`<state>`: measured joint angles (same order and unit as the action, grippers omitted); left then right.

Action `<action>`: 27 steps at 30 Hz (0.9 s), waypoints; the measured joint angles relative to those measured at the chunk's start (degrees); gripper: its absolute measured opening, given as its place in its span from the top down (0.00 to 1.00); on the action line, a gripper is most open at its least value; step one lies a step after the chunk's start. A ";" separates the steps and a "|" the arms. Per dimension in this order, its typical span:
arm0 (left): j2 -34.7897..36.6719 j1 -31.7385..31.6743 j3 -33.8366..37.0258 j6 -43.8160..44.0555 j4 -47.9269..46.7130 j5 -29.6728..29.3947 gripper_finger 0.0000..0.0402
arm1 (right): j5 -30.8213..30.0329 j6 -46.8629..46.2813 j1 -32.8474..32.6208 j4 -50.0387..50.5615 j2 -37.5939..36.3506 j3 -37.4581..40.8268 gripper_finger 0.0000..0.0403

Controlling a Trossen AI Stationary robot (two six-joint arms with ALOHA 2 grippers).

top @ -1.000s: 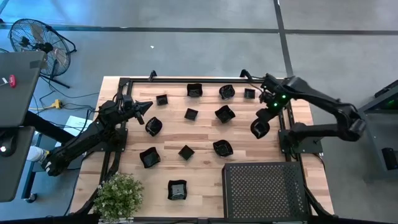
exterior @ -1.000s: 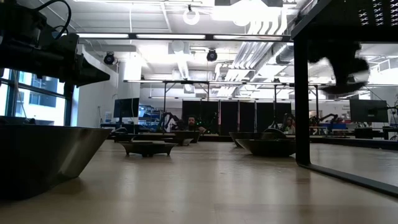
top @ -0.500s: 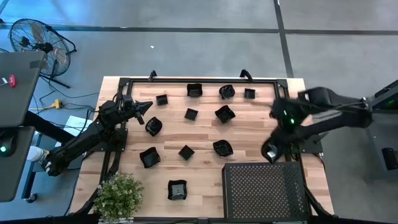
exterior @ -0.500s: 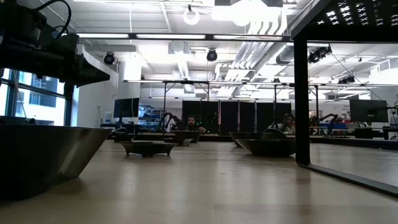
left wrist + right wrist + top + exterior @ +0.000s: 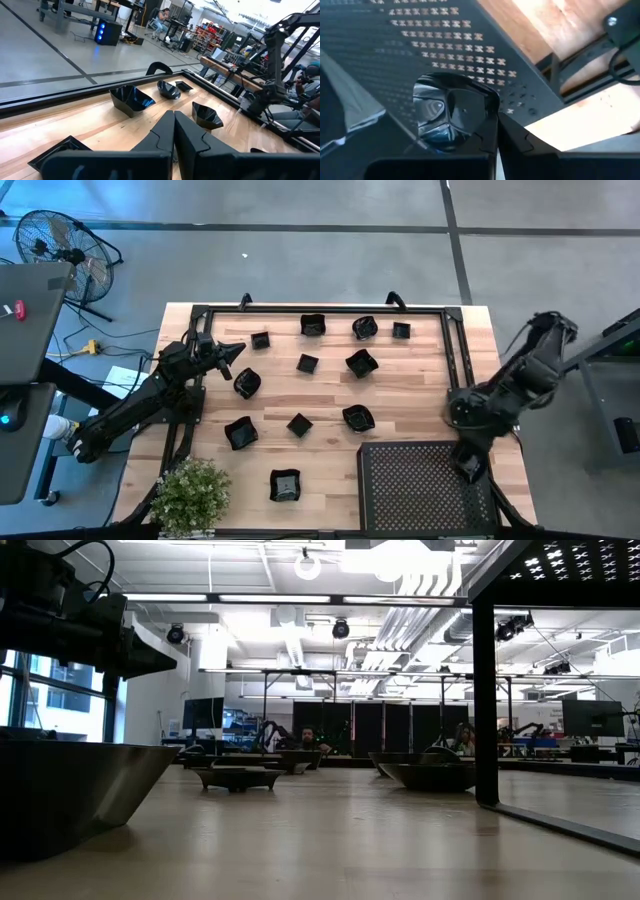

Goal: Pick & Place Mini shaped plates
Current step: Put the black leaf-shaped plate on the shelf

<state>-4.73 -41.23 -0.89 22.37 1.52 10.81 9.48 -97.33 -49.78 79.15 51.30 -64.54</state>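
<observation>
Table [image 5: 400, 395]: eleven loose plates [image 5: 361, 363]; right gripper [image 5: 495, 131] grips twelfth [image 5: 451, 112] (over tray [image 5: 415, 485]).

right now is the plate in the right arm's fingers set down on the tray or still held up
Held up: the right gripper is shut on the mini plate, which hangs above the perforated tray, not resting on it.

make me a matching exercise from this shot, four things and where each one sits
Things:
1. right gripper
2. left gripper
3. plant
4. fan

Places:
A. on the floor past the table's far left corner
B. at the tray's right edge, shut on a plate
C. on the table's near left corner
D. shut and empty, over the table's left side

Pairs: 1-B, 2-D, 3-C, 4-A
</observation>
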 joint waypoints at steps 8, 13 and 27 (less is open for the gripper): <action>0.00 0.00 0.00 0.00 0.00 0.01 1.00 | -4.03 -6.57 -12.48 -7.85 -0.29 5.69 1.00; 0.00 0.00 0.00 0.00 0.00 0.02 1.00 | -7.56 -9.51 -14.93 -14.32 -0.28 8.94 1.00; 0.00 0.00 -0.01 0.00 0.00 0.04 1.00 | -13.13 -4.90 -13.05 -26.68 5.60 9.12 1.00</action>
<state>-4.73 -41.23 -0.90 22.37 1.52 10.85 -3.65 -102.23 -62.83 52.47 56.90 -55.42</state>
